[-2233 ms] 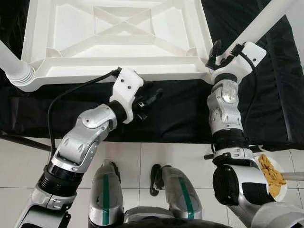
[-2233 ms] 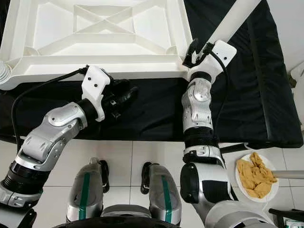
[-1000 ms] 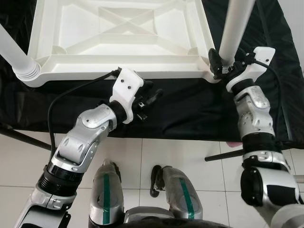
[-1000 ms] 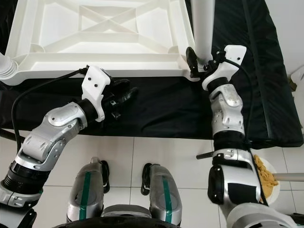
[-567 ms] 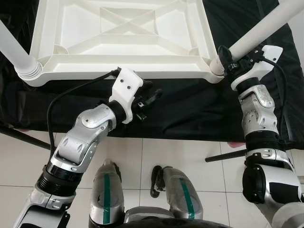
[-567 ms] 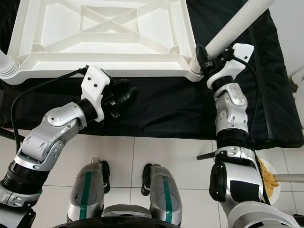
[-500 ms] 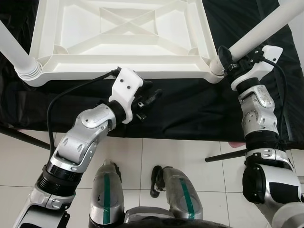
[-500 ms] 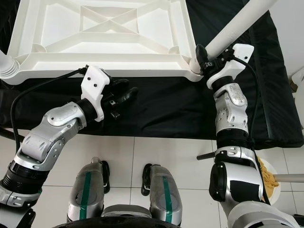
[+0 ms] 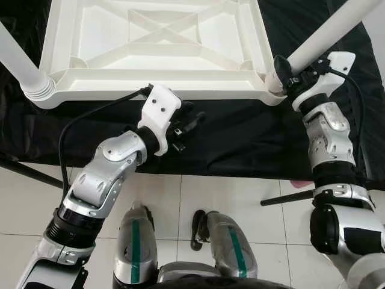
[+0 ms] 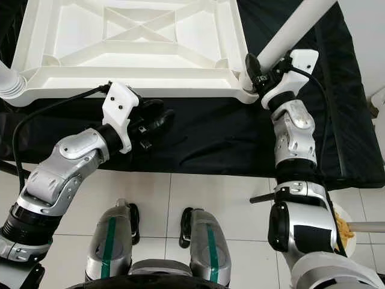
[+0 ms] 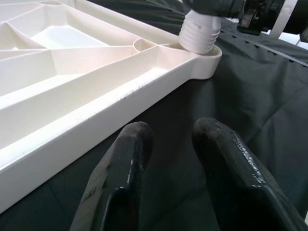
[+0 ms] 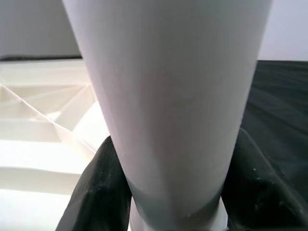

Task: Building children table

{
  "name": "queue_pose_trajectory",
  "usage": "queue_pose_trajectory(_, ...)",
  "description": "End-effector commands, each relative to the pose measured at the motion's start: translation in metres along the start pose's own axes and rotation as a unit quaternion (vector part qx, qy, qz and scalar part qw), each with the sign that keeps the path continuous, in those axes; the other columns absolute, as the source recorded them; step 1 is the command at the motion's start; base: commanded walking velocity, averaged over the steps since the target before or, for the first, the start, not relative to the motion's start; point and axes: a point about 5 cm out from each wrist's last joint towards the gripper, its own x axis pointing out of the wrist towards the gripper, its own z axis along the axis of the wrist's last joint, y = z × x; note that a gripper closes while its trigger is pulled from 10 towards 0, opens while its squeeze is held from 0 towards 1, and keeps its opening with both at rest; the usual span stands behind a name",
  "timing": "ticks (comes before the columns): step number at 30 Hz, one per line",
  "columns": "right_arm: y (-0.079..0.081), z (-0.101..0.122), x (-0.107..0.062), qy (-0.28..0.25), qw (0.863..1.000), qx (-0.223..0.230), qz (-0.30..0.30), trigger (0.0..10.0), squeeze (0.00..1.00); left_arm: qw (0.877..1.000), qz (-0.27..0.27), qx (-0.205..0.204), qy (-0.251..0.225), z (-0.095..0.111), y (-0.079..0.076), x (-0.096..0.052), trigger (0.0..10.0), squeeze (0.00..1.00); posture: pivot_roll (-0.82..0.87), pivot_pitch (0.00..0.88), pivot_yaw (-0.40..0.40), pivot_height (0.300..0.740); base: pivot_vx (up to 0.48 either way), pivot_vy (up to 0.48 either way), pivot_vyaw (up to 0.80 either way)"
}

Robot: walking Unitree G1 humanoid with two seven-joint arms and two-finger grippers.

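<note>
The white children's table top lies upside down on a black cloth. My right gripper is shut on a white table leg just above its ribbed base, which sits at the top's near right corner. The leg leans up and to the right. The right wrist view has the leg between the two black fingers. Another leg stands in the near left corner. My left gripper hovers open over the cloth beside the top's front rim, holding nothing.
The cloth-covered surface ends at a tiled floor near my legs. A plate with a crumpled yellowish cloth sits on the floor at the right. A black rod sticks out from under the cloth beside it.
The leg in my right gripper has tipped from nearly upright to leaning right, its base staying at the corner. The left arm has held still.
</note>
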Motion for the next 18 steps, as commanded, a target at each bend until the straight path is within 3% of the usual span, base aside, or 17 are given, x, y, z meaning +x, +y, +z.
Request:
queue_pose_trajectory(1,-0.001,-0.009,-0.002,0.032,0.999,-0.019,-0.001,10.0,0.0,1.0,-0.019,0.002,0.0,0.002,-0.004,0.0,10.0,0.0,0.12,0.088,-0.07,0.74,0.0,0.0,0.0)
queue_pose_trajectory(5,-0.002,-0.012,0.0,0.056,0.997,-0.05,0.001,10.0,0.0,1.0,-0.018,0.001,-0.001,0.002,-0.005,0.0,10.0,0.0,0.12,0.094,-0.072,0.74,0.0,0.0,0.0)
queue_pose_trajectory(18,0.017,-0.02,-0.005,0.07,0.995,-0.019,0.069,10.0,0.0,1.0,-0.013,-0.002,0.0,0.002,-0.006,-0.003,10.0,0.0,0.13,0.103,-0.081,0.74,0.0,0.0,0.0)
